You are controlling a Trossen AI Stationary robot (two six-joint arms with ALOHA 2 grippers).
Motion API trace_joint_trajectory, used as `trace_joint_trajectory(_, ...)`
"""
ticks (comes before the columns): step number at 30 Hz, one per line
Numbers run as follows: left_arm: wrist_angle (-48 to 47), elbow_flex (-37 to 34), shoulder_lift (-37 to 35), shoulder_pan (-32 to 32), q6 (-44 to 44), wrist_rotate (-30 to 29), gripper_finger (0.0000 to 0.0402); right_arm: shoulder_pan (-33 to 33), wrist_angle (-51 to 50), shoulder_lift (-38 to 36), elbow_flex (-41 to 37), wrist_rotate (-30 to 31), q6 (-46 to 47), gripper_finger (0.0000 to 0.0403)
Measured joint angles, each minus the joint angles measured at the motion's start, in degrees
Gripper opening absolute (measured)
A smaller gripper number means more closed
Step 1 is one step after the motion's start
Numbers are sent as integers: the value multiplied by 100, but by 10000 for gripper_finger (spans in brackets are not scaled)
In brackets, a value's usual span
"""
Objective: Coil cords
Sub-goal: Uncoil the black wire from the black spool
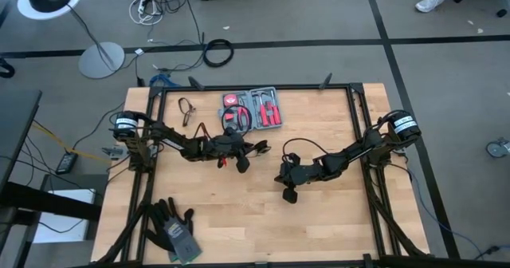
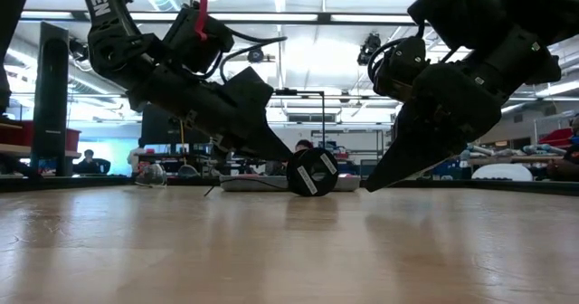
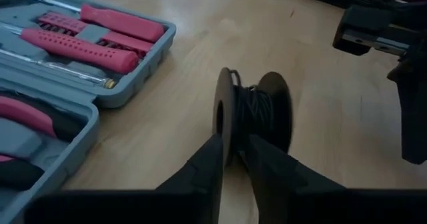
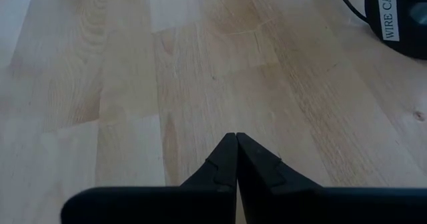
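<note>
The cords are thin black wire wound on a small black spool [image 3: 257, 114], which stands upright on its rim on the wooden table [image 2: 312, 171]. A label reading WIRE CABLE is on one flange [image 4: 400, 14], and a loose strand of wire [image 4: 347, 1] leads off beside it. My left gripper [image 3: 235, 151] slants down at the spool, slightly open. Its fingers stand on either side of one thin flange [image 3: 225, 111]; I cannot tell whether they touch it. My right gripper [image 4: 235, 139] is shut over bare wood to the right of the spool [image 2: 371, 185], with nothing between its fingers.
An open grey tool kit [image 1: 253, 108] with red-handled tools [image 3: 87, 41] lies just beyond the spool toward the far edge. Dark gloves [image 1: 174, 228] lie at the near left corner. A small looped object [image 1: 187, 108] lies at the far left. A black frame [image 1: 355, 92] borders the table.
</note>
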Motion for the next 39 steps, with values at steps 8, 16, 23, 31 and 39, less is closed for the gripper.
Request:
trace_joint_trajectory(8,-437,318,2,212,108,310,80,0,2,0,0,0,-2,6)
trace_joint_trajectory(16,-453,414,20,212,474,309,10,0,2,0,0,0,-4,3)
trace_joint_trajectory(23,-253,432,378,210,304,454,2,0,4,2,2,0,-52,5)
trace_joint_trajectory(31,-151,421,400,328,-740,984,0,0,-22,2,2,0,-22,3)
trace_joint_trajectory(39,-189,204,400,448,-1804,1347,0,0,-35,2,2,-3,102,3)
